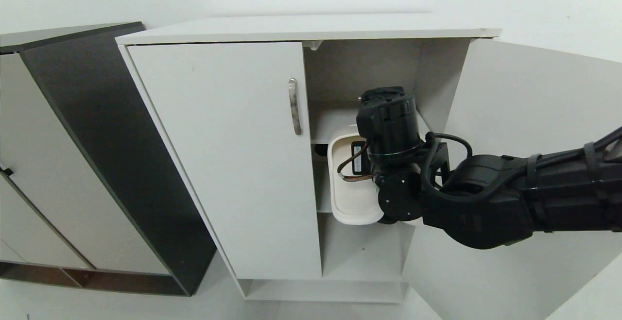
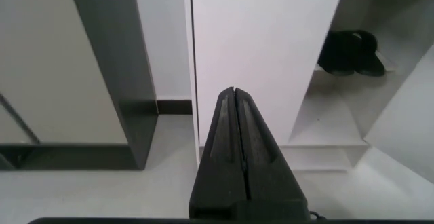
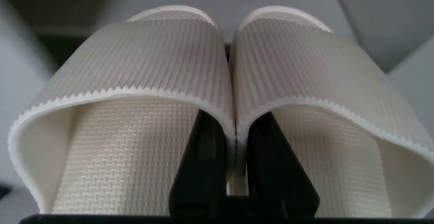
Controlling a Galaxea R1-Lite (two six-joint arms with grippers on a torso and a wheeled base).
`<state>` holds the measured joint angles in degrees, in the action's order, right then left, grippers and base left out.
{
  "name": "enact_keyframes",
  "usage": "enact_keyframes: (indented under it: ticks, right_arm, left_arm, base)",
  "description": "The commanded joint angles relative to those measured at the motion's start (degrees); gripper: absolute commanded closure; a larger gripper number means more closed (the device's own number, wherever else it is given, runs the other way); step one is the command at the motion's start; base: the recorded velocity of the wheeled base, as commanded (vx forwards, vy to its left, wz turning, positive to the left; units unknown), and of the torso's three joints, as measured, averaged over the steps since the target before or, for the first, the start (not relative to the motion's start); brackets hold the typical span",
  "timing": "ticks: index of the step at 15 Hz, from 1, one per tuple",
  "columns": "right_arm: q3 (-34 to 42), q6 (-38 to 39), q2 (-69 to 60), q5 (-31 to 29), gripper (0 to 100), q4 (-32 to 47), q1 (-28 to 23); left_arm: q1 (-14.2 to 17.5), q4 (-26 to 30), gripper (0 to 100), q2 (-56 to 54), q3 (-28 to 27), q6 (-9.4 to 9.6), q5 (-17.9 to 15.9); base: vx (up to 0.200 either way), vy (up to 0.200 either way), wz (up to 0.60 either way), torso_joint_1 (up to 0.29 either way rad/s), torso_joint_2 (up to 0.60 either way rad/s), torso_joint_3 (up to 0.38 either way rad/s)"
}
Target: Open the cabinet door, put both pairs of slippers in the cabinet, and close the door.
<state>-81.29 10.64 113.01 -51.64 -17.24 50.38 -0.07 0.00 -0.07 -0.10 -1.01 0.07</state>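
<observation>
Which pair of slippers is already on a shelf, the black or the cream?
The black pair, lying on a cabinet shelf. The cream pair is clamped in the right gripper.

Open right compartment (image 1: 362, 252) beside shut left door (image 1: 218, 155)

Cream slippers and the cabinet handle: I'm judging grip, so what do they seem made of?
The cream slippers: likely soft foam or rubber, matte, judging by ribbed straps and textured footbeds. The cabinet handle: probably brushed metal, given its grey sheen.
</observation>
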Motion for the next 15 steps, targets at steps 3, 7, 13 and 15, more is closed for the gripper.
enact_keyframes:
  ticks: [3,7,13,15]
  right_arm:
    - [0.08,-0.01,-0.42,0.05,100,-0.16,0.15]
    - [0.6,-0.01,-0.33,0.22,100,-0.34,0.15]
    - [0.43,0.34,0.99,5.41,100,-1.13,-2.75]
    - [-2.74,0.34,3.1,5.58,100,-1.4,-4.68]
  left_arm:
    - [-0.01,0.0,100,0.07,0.01,-0.04,0.01]
    - [-0.01,0.0,100,0.07,0.01,-0.13,0.01]
    - [-0.01,0.0,100,0.07,0.01,-0.22,0.01]
    - [-0.01,0.0,100,0.07,0.01,-0.22,0.01]
  base:
    - [0.2,0.0,0.0,0.004,0.01,0.004]
    - [0.2,0.0,0.0,0.004,0.0,0.001]
    - [0.033,0.0,0.0,0.0,0.0,0.0]
    - [0.0,0.0,0.0,0.0,0.0,0.0]
